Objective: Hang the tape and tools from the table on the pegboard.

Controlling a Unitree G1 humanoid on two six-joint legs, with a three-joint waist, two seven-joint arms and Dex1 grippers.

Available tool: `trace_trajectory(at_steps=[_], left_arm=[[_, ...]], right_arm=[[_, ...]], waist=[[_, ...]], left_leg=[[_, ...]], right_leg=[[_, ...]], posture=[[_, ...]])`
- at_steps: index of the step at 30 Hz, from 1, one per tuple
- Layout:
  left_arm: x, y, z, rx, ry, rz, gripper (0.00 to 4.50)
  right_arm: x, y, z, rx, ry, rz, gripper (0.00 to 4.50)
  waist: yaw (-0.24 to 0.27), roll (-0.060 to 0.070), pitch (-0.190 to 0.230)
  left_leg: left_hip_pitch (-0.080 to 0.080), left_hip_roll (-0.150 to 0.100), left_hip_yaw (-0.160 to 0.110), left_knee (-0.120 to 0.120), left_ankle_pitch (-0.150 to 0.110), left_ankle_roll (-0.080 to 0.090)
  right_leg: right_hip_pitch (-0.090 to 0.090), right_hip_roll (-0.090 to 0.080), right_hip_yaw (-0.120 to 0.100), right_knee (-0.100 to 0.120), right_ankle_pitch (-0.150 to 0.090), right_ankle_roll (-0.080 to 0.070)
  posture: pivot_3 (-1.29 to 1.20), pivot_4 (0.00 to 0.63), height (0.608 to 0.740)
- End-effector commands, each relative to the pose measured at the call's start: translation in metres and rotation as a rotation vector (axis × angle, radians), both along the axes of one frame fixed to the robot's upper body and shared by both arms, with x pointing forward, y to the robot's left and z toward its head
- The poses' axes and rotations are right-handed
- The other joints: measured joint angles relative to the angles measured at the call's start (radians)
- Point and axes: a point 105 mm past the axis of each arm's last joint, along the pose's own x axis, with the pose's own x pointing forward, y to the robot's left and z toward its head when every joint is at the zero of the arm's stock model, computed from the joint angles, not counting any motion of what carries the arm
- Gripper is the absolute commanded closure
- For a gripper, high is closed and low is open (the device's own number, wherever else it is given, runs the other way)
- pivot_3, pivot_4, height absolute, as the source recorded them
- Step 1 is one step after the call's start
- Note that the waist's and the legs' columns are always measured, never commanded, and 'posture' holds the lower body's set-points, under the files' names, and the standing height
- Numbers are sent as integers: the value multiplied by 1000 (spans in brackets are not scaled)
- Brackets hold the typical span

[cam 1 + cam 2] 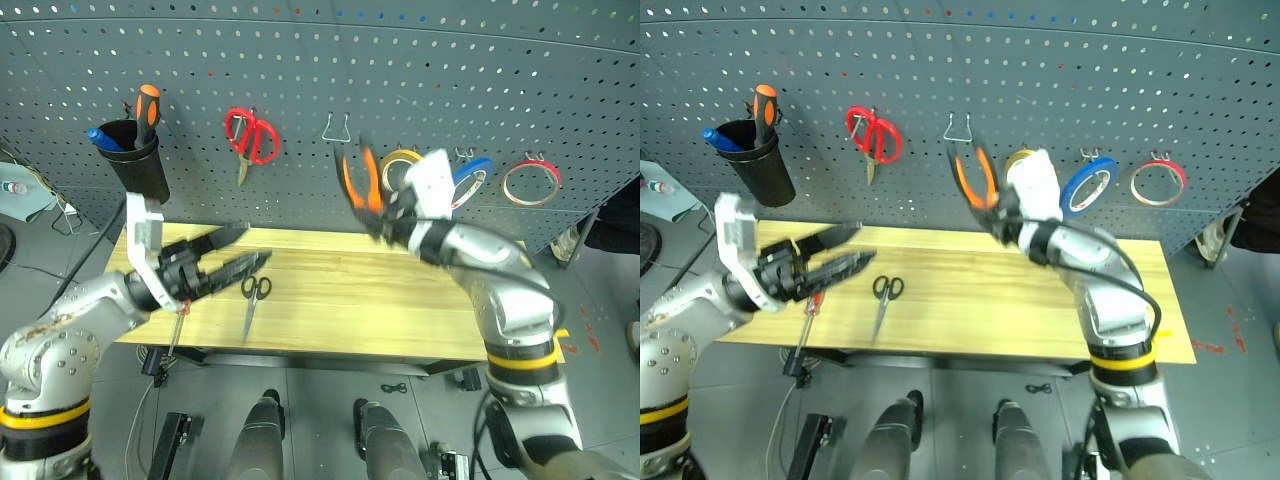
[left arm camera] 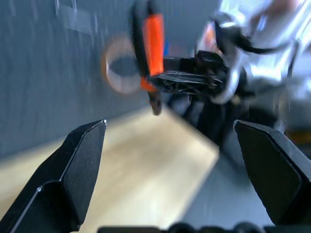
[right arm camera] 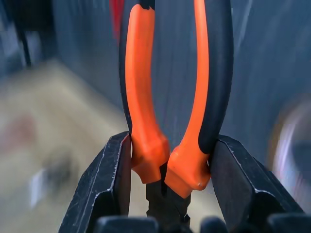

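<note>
My right gripper [image 1: 378,222] is raised in front of the pegboard [image 1: 420,70] and shut on the pliers [image 1: 358,180]. Their orange-and-black handles [image 3: 175,92] stick up between the fingers. A wire hook [image 1: 338,127] hangs just above them. My left gripper [image 1: 240,248] hovers open over the table [image 1: 400,310] at its left end, with nothing in it. The black-handled scissors [image 1: 253,290] lie on the planks just right of it. The red-handled screwdriver [image 1: 812,303] lies at the front edge below it. The thin red tape ring [image 1: 531,183] hangs on the pegboard at the right.
A black cup [image 1: 135,160] with an orange-handled screwdriver and a blue pen hangs at the left. Red-handled scissors [image 1: 250,135] hang beside it. A yellow roll [image 1: 400,162] and a blue roll [image 1: 472,180] hang behind my right hand.
</note>
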Motion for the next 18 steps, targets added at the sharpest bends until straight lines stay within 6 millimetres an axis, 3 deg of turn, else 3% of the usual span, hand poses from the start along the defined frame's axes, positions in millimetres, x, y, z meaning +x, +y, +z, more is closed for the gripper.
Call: trace_trajectory(at_steps=[1, 4, 8, 13, 18], left_arm=[[5, 10, 22, -118, -35, 49, 0], [12, 16, 30, -170, -44, 82, 0], [20, 17, 36, -189, -72, 112, 0], [25, 19, 41, -205, -90, 132, 0], [25, 21, 43, -198, -97, 137, 0]], right_arm=[[-5, 3, 47, 119, -217, -22, 2465], [5, 10, 68, 178, -296, -45, 2465], [30, 24, 78, 219, -299, -46, 2465], [63, 29, 71, 259, -236, -71, 2465], [84, 24, 55, 272, -188, -112, 2465]], waist=[[0, -1, -1], [0, -1, -1], [-2, -1, -1], [-2, -1, -1], [2, -1, -1]], left_leg=[[0, 0, 0, 0, 0, 0], [0, 0, 0, 0, 0, 0], [0, 0, 0, 0, 1, -1], [0, 0, 0, -1, 1, -1], [0, 0, -1, -5, 1, -1]], right_leg=[[0, 0, 0, 0, 0, 0], [0, 0, 0, 0, 3, -4], [0, 0, -1, 0, 5, -6], [0, 0, -1, -1, 5, -7], [0, -1, -3, -2, 5, -7]], posture=[[174, 224, 740], [171, 224, 740], [171, 224, 740], [192, 232, 740], [192, 232, 740]])
